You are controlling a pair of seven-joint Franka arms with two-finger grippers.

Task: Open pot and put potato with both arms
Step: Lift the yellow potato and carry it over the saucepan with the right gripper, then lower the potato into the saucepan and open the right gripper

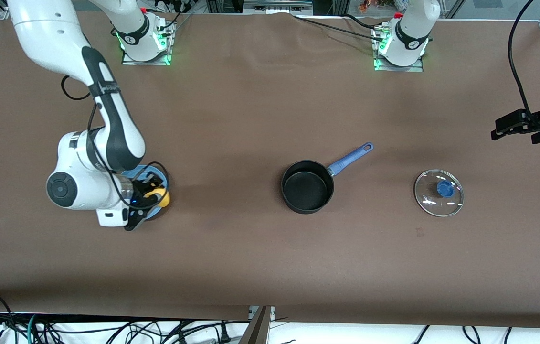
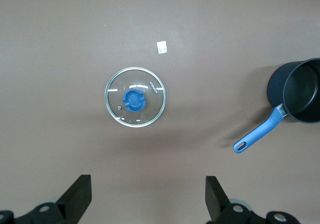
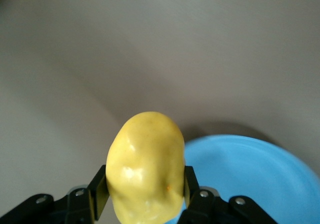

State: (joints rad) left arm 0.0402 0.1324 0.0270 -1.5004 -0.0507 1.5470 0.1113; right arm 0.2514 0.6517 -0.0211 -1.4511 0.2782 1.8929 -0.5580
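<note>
Right pincer point(image 3: 145, 204) grips potato point(image 3: 145, 171) over blue plate point(image 3: 250, 169). Pot point(image 1: 307, 186) sits uncovered mid-table, glass lid point(image 1: 439, 193) beside it. Left pincer point(image 2: 145, 196) waits, spread wide. Carry level, release low inside the pot.

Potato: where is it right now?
The potato is clamped in the right tool, over the light-blue plate at the right arm's end of the table. The open pot sits mid-table, toward the left arm's end from there.
</note>
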